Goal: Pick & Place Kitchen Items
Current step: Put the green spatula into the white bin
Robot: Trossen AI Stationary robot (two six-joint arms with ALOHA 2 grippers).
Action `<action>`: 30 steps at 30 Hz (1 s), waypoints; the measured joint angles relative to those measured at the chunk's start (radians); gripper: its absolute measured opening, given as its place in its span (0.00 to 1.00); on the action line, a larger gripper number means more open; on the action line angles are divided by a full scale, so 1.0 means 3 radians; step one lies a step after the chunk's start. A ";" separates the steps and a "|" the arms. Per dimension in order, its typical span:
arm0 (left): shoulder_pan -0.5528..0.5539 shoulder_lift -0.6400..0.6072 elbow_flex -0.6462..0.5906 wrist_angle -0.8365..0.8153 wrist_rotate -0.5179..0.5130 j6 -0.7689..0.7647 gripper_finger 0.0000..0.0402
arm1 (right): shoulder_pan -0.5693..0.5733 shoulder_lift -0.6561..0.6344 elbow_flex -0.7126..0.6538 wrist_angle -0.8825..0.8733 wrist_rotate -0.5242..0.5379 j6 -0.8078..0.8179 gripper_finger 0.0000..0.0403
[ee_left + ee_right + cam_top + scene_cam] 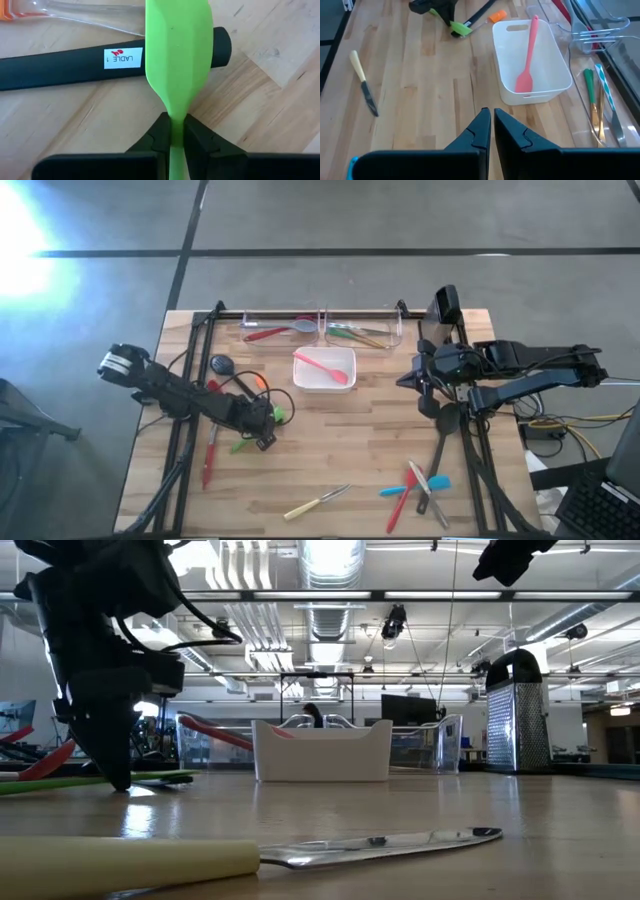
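A green spatula lies on the wooden table left of centre, and its blade crosses the handle of a black ladle. My left gripper is shut on it. In the low view the spatula lies about level at table height beside that gripper. My right gripper hangs shut above the table's right side, holding nothing. A pink spatula lies in the white dish. My left gripper pinches the green spatula's thin neck, just below the blade, between its two fingers. The fingers come steeply from above and lie across the spatula. The blade lies over the ladle's handle. The spatula's handle end runs back under the gripper, hidden.
A cream-handled knife lies near the front edge. Red, blue and grey utensils lie at the front right, with a black spatula behind them. A red utensil lies at the left. Clear bins holding utensils line the far edge.
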 joint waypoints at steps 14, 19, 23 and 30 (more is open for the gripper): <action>0.0003 -0.0514 0.0323 -0.0136 0.0214 0.0345 0.08 | 0.0001 0.0001 0.0000 0.0003 0.0001 0.0000 0.04; 0.0070 -0.0687 0.0732 -0.0311 0.0122 0.0914 0.08 | 0.0000 0.0001 0.0000 0.0008 0.0003 -0.0015 0.04; 0.0228 -0.0705 0.1071 -0.0314 0.0000 0.1478 0.08 | 0.0000 0.0001 0.0000 0.0011 0.0005 -0.0015 0.04; 0.0658 -0.0454 0.1635 -0.0315 -0.0051 0.2478 0.08 | 0.0000 0.0001 0.0000 0.0036 0.0006 -0.0014 0.04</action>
